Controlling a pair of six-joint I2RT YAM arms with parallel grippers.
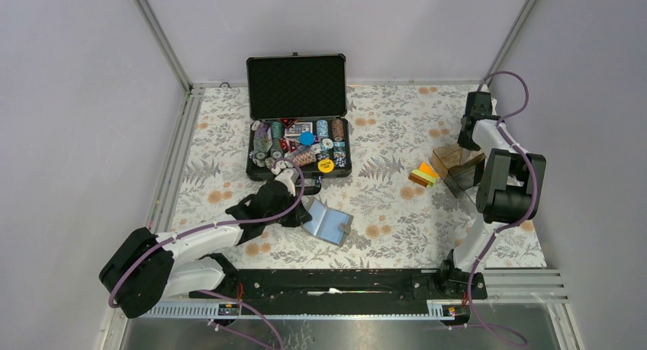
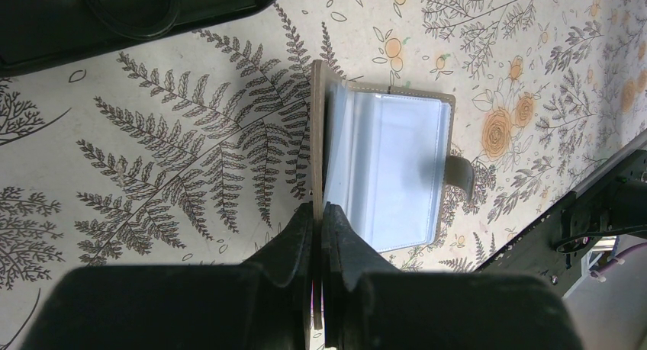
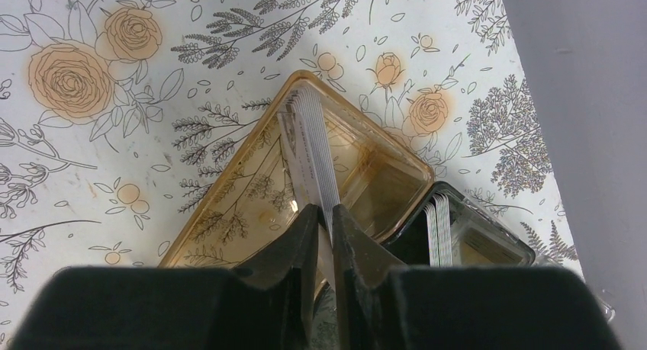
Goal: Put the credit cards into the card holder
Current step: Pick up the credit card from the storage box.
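Holder (image 2: 385, 167) open, cards (image 1: 423, 175) not in yet.
Left gripper (image 2: 319, 213) pinches its flap; right gripper (image 3: 329, 213) nips stack (image 3: 309, 144) in box (image 3: 229, 205).

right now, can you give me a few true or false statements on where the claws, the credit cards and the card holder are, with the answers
1. The left claw pinches one flap of the card holder. True.
2. The card holder lies folded shut. False: it is open, with a light blue inner panel showing.
3. The credit cards sit inside the card holder. False: the pale stack is in the amber box.
4. The chip case has its lid up. True.
5. The right claw hangs over the chip case. False: it is at the amber box, with a finger on either side of a stack of pale cards.
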